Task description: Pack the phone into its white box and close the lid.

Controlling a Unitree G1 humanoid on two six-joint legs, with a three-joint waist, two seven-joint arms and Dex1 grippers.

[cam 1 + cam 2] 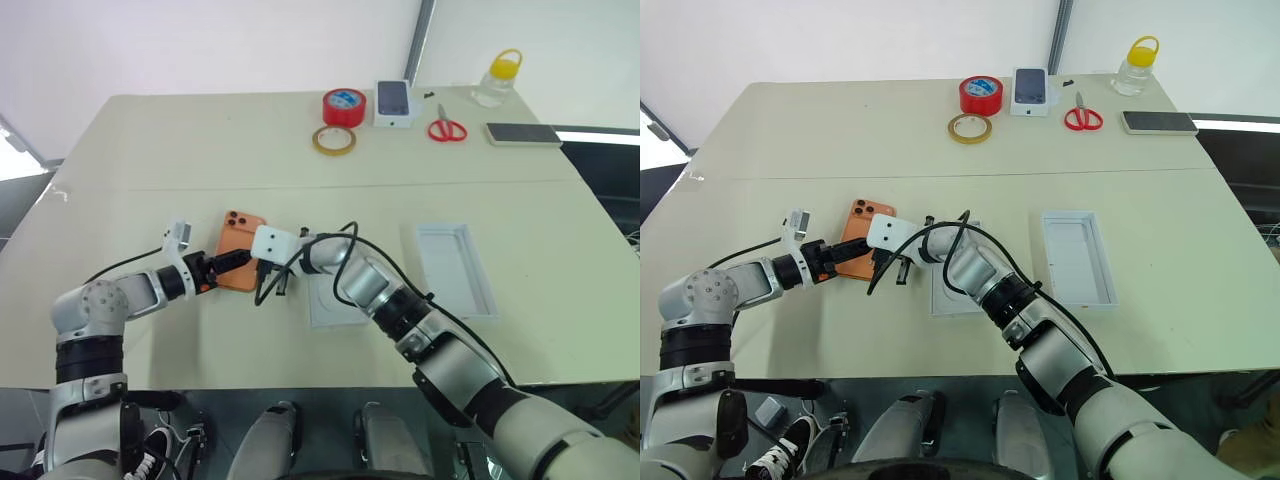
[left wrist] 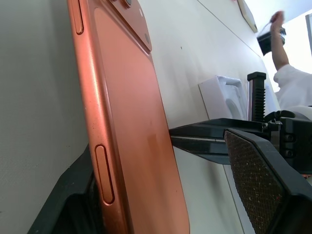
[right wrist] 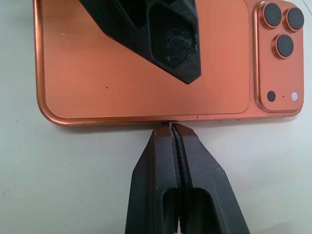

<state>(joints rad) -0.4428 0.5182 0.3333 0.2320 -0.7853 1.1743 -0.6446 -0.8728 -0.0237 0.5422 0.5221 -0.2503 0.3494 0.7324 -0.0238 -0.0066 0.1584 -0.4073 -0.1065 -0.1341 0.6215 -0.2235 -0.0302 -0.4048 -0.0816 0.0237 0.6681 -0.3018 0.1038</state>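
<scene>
The bench was a wide pale-green surface with a seam running across its middle. The white box lay open right of the bench's middle, its long sides pointing toward the far edge, well apart from the left arm but close beside the right one. The other part of the white box lay near the front edge, partly hidden under the right arm.

The phone lay back-up, left of centre toward the front edge, with its camera cluster at the corner nearest the far edge. The left end effector reached in from the left with its fingers spread well apart; one finger crossed over the phone's orange back while the other sat by the phone's edge at the bench surface, though whether either pressed on the phone was hard to judge. The right end effector had its two fingers shut tight together with nothing between them, their tips meeting the phone's long side edge, on the side opposite the left arm.

Along the far edge stood a red tape roll, a yellowish tape ring in front of it, a small white box with a dark phone picture, red scissors, a dark-screened phone and a clear jar with a yellow lid.
</scene>
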